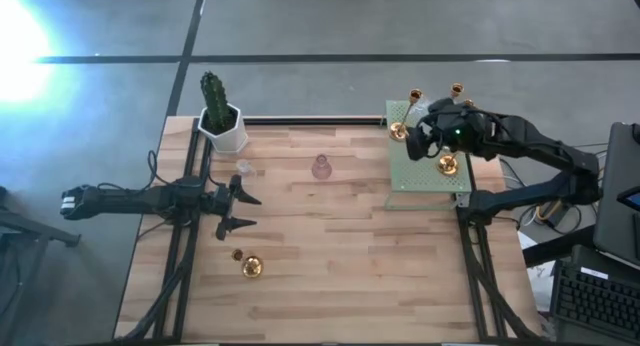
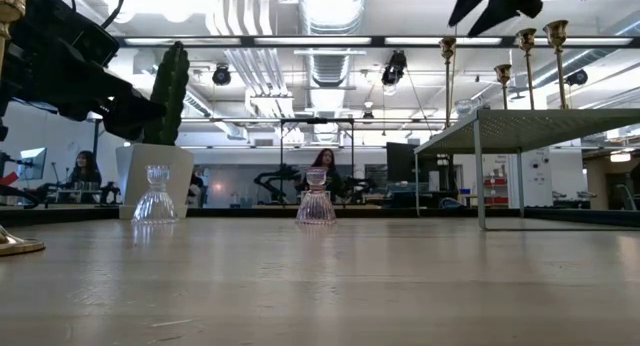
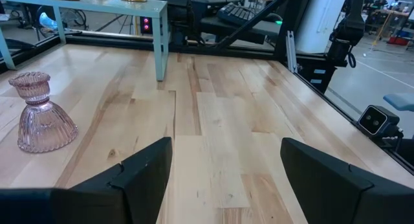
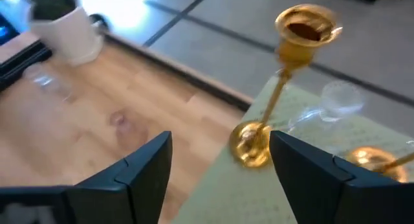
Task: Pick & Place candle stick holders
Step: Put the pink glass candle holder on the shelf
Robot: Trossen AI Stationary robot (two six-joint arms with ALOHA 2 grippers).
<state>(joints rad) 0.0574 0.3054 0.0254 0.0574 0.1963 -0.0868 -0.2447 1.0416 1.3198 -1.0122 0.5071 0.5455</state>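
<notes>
Table: pale wooden top, with both arms reaching in from its two sides.
Raised shelf: light green platform on thin legs at the table's far right corner; several gold holders stand on it.
Left arm: lies low along the table's left side. The left gripper is held well above the wood, jaws spread wide and holding nothing.
Right arm: bends in over the raised shelf. The right gripper hovers above the shelf's near-left part, jaws apart, with a gold candle holder standing just ahead of the gap, untouched.
Cactus pot: white pot with a green cactus, at the table's far left corner.
Pink glass holder: upright near the middle of the far edge.
Clear glass holder: upright beside the cactus pot.
Loose gold holder: stands upright on the wood near the left gripper, toward the near edge.
</notes>
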